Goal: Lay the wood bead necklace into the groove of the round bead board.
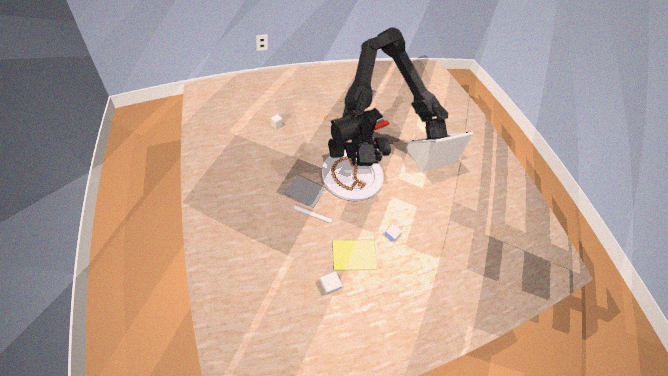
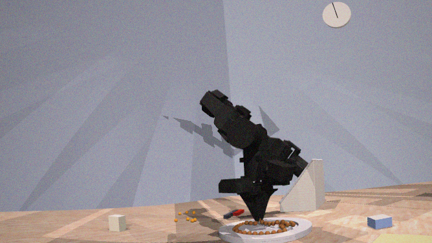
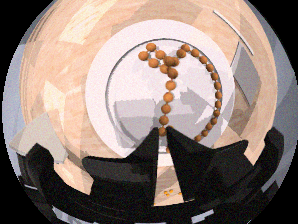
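The wood bead necklace (image 1: pixel 334 174) (image 2: pixel 259 232) (image 3: pixel 168 92) lies in a loop on the white round bead board (image 1: pixel 350 195) (image 2: pixel 301 230) (image 3: pixel 107 90). Part of it follows the groove, and one strand cuts straight across the board's middle. My gripper (image 1: pixel 352 161) (image 2: pixel 257 218) (image 3: pixel 161 131) points straight down at the board's back rim. It is shut on the end of the straight strand of the necklace. The beads between the fingertips are hidden.
Loose orange beads (image 2: pixel 187 217) and a red-and-black tool (image 1: pixel 381 125) (image 2: pixel 234 213) lie behind the board. A white wedge stand (image 1: pixel 440 150) (image 2: pixel 304 190) carries the arm's base. A grey square (image 1: pixel 304 191), white stick (image 1: pixel 312 214), blue block (image 1: pixel 393 232) (image 2: pixel 379 221), yellow sheet (image 1: pixel 354 254), white block (image 1: pixel 330 282) and cream cube (image 1: pixel 276 121) (image 2: pixel 116 223) lie around.
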`<state>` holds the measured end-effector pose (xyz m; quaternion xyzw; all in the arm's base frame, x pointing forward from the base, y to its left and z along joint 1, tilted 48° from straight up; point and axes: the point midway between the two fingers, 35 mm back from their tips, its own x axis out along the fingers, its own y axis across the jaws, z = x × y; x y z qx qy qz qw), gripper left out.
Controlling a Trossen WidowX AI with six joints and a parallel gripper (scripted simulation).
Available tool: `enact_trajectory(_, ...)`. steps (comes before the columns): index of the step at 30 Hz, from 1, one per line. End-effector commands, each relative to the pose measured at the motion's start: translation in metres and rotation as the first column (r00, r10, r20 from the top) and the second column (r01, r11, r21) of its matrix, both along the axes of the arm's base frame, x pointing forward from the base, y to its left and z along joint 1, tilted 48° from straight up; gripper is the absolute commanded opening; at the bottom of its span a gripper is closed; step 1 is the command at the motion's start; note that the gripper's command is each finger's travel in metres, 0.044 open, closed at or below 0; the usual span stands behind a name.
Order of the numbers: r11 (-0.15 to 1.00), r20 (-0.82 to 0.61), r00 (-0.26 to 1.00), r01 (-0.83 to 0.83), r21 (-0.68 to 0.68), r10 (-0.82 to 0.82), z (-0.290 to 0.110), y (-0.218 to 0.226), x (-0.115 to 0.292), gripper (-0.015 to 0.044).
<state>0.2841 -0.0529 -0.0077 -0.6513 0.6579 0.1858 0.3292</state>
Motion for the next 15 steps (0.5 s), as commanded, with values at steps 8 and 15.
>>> enact_trajectory(8,1.0,-0.005,1.0,-0.001,-0.003,0.001,0.009,-0.012,-0.034,0.0)
enact_trajectory(15,1.0,-0.005,1.0,-0.001,-0.003,0.001,0.009,-0.013,-0.036,0.0)
